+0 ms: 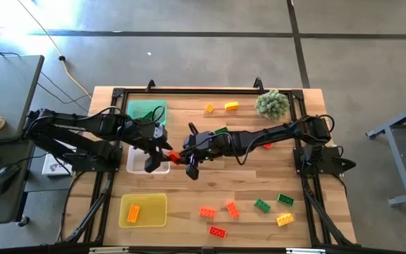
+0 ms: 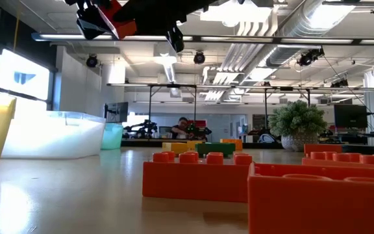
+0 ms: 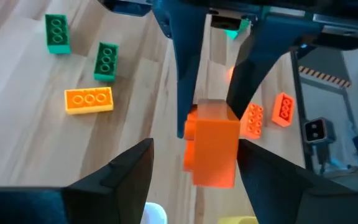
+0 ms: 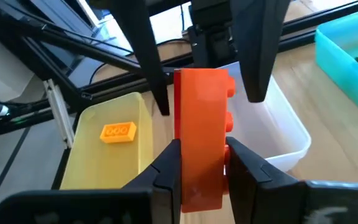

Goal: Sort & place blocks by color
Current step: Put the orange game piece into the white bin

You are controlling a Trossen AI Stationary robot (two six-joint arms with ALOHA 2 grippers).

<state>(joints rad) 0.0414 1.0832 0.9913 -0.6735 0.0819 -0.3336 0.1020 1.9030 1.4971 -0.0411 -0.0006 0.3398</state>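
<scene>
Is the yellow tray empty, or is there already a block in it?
Not empty. One orange-yellow block lies flat inside the yellow tray; the right wrist view shows it too.

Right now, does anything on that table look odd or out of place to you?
Yes: both grippers meet at one red block in mid-air beside the clear tray. The right gripper is shut on it while the left gripper's open fingers straddle it. The other blocks lie scattered, but nothing looks damaged.
</scene>
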